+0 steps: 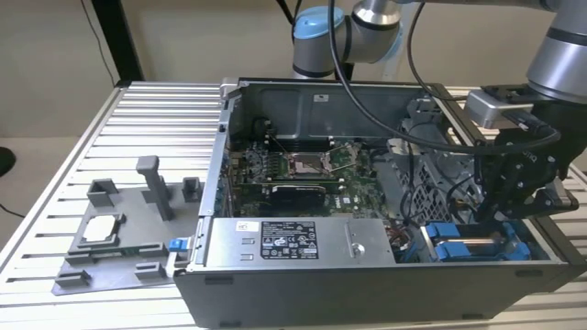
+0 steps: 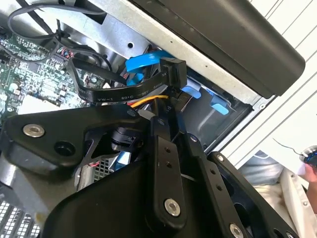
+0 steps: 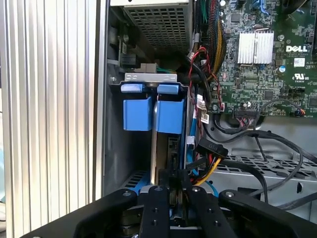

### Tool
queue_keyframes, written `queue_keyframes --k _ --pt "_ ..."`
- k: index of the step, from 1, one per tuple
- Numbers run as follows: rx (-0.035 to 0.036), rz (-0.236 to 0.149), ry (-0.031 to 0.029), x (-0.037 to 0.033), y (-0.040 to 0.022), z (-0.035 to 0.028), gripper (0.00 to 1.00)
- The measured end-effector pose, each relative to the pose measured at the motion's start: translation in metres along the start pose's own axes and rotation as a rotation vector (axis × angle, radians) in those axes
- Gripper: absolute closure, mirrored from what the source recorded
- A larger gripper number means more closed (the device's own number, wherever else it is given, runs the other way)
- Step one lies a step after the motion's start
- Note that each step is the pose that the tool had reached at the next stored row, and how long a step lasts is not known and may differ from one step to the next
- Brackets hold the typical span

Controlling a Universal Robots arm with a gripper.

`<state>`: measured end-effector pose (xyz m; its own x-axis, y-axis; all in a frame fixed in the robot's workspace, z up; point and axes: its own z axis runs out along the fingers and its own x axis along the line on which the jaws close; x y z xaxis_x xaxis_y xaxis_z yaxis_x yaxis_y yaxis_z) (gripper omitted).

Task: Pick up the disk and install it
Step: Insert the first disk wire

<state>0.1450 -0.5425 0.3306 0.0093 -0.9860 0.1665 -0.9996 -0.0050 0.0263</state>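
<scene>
The disk (image 1: 477,245) sits in the drive bay at the near corner of the open computer case, on the exterior view's right. It shows as a silver body between blue bracket parts. In the first wrist view the disk (image 3: 154,148) stands edge-on, with two blue bracket tabs (image 3: 137,114) at its end. My gripper (image 1: 502,218) hangs just over the bay, right at the disk's top. Its black fingers (image 3: 161,198) lie close together, shut, and I see nothing pinched between them. In the second wrist view the gripper (image 2: 166,116) ends by a black cable plug (image 2: 171,69).
The case wall (image 1: 367,282) and a grey power supply box (image 1: 293,240) border the bay. Black, red and yellow cables (image 3: 213,153) hang beside the gripper. The motherboard (image 1: 303,172) lies deeper inside. A grey fixture (image 1: 119,234) rests on the slatted table on the exterior view's left.
</scene>
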Motion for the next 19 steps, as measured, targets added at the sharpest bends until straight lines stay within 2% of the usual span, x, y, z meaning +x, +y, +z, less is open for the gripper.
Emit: queue_keyframes --k 1,5,10,19 --pt "0.0 0.0 -0.0009 -0.0001 -0.0001 0.0005 0.0" --pt "-0.0001 0.0 -0.0001 0.0002 0.0001 -0.0008 0.0" --pt "-0.0005 0.002 -0.0005 0.0022 0.0004 -0.0126 0.0" --pt "-0.0006 0.002 -0.0006 0.0047 0.0007 -0.0278 0.0"
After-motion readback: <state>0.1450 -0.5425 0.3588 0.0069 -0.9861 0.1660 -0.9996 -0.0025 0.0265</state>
